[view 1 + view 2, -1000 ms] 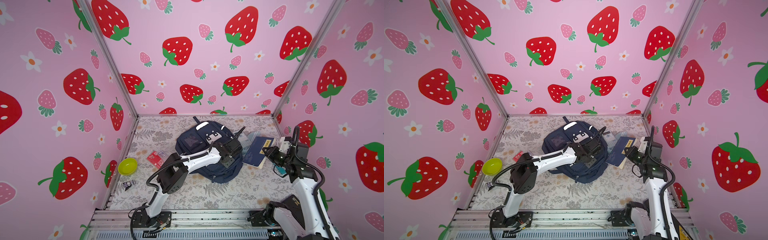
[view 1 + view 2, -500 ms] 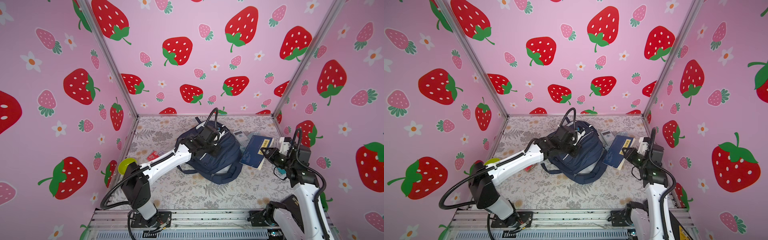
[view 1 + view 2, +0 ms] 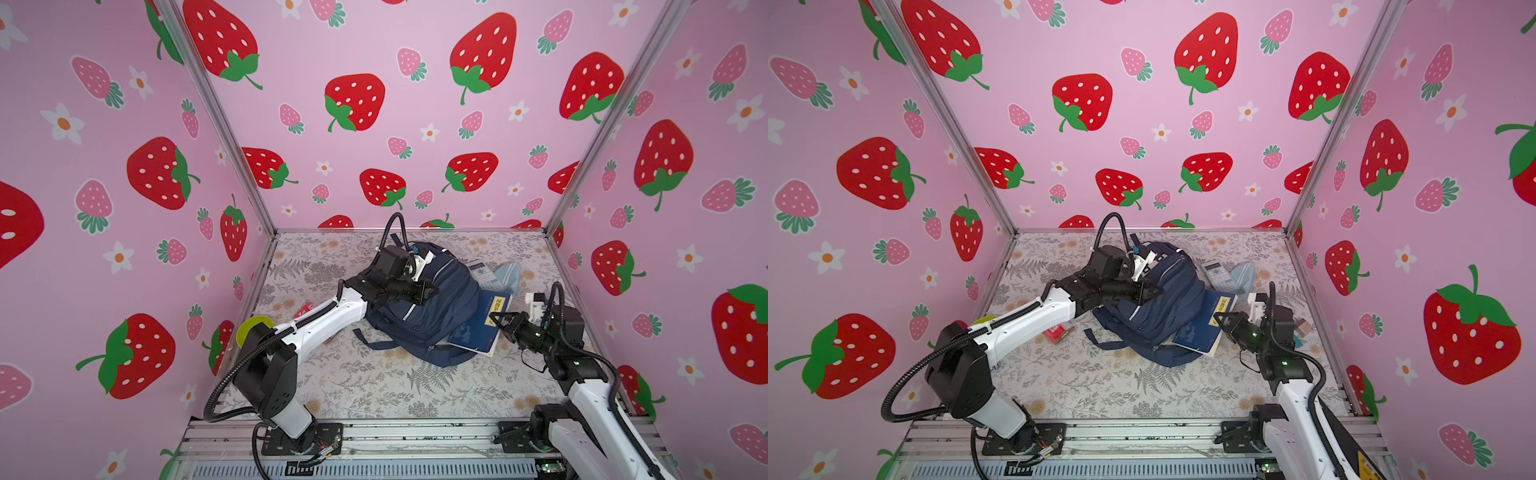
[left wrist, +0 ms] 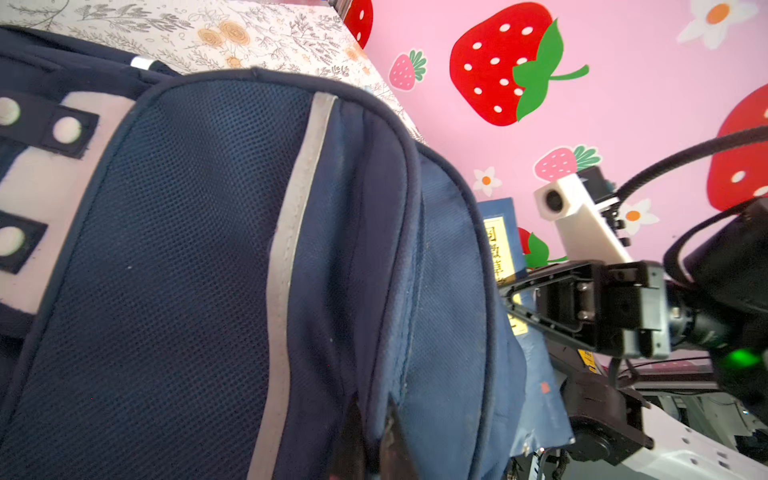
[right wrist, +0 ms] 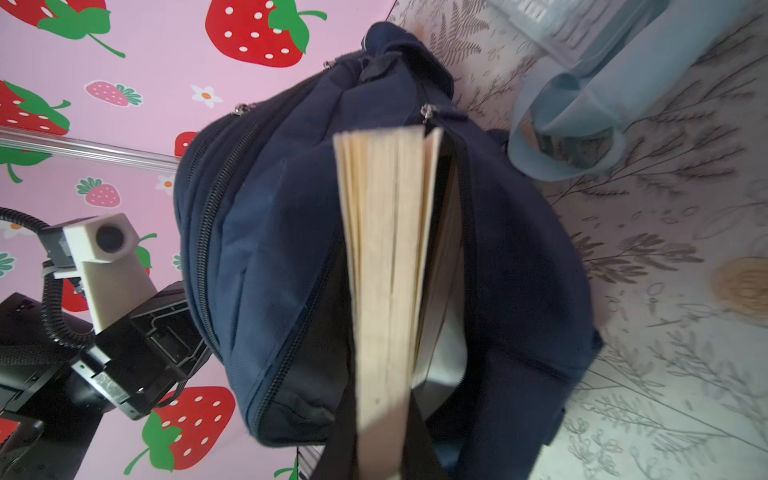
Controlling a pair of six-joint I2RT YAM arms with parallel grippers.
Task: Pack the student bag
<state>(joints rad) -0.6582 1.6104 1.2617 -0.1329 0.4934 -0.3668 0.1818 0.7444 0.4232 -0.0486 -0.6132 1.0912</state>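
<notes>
The large navy blue fabric backpack [image 3: 436,307] is lying toward the back of the floral-patterned worktop [image 3: 374,386]. The left hand [image 3: 429,289] is clenching a fold of the bag's front fabric. The right hand [image 3: 496,318] is gripping a blue-covered book with cream pages [image 3: 478,336], which is sitting partway inside the backpack's open zipped compartment.

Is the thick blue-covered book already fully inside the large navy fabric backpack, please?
No, the blue-covered book juts from the navy backpack's open zip.
</notes>
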